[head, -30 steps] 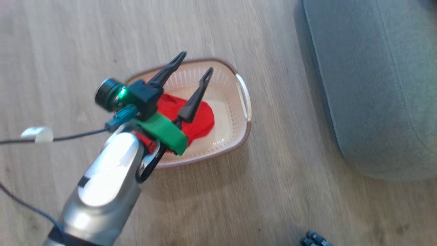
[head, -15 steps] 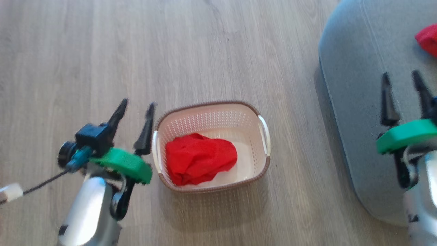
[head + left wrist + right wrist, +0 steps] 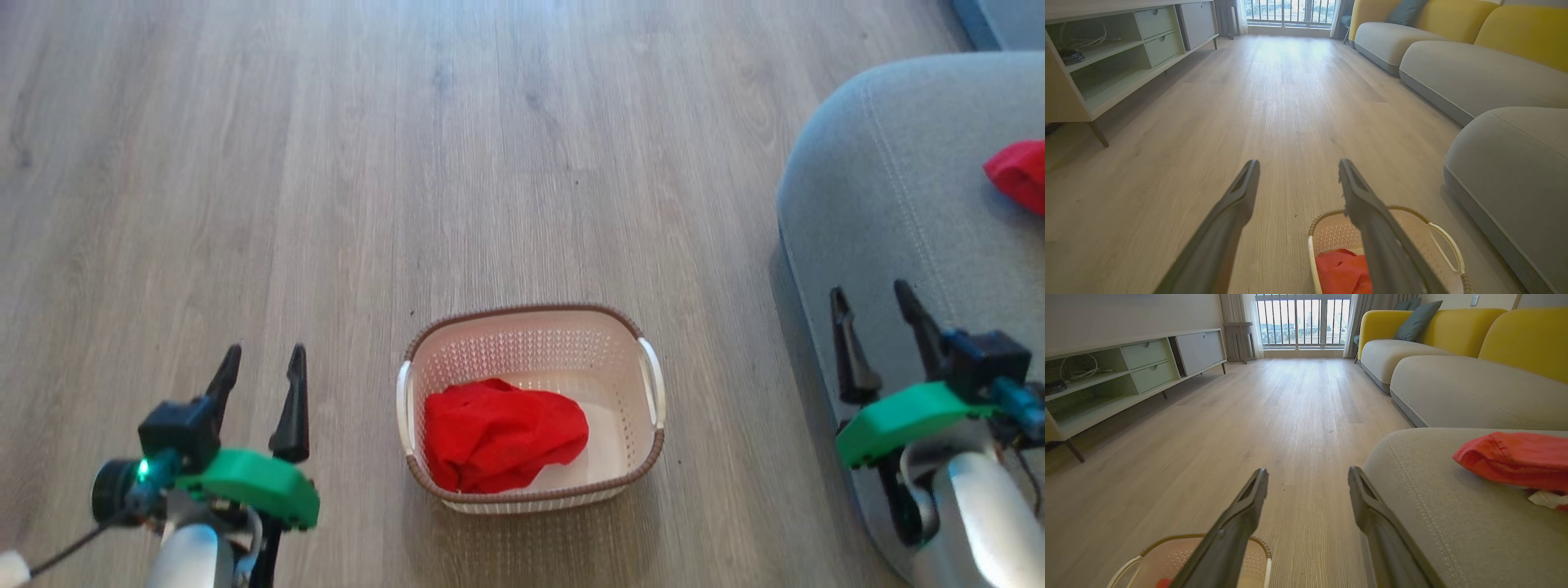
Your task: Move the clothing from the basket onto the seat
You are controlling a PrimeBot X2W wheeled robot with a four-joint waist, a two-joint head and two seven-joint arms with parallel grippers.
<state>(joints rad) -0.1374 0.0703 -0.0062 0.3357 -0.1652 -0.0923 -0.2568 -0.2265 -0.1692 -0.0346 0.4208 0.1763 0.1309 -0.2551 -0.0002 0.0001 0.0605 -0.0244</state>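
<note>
While spread wide and holding nothing, left fingers (image 3: pixel 294 404): low at the left, well apart from the basket (image 3: pixel 531 314), tips aimed up the floor (image 3: pixel 408 163).
Right fingers (image 3: pixel 849 351): spread just as wide, empty, hanging over the near edge of the seat (image 3: pixel 890 204).
Just changed, left side: a second ago poised right above the basket's contents; now drawn off to the side with nothing taken. With the camera swung too, no reading of the basket's shift in the picture as a move.
Just changed, right side: over the seat's edge half a second ago and over it now, empty both times.
Meaning for the task: judged a reset between picks, with no grasp under way and a fresh reach into the basket needed.
Basket: upright on the floor between the two arms, near the seat but apart from it.
Basket contents: one crumpled red garment (image 3: pixel 502 433), bunched toward the left wall and near rim; right part of the white bottom bare.
Seat: carrying the second garment (image 3: pixel 1020 171) at the right edge of the head view; scrap of white (image 3: pixel 1545 498) beneath it in the right wrist view, likely trim.
Progress: roughly half done by the look of it, with one piece delivered and one left to lift out.
</note>
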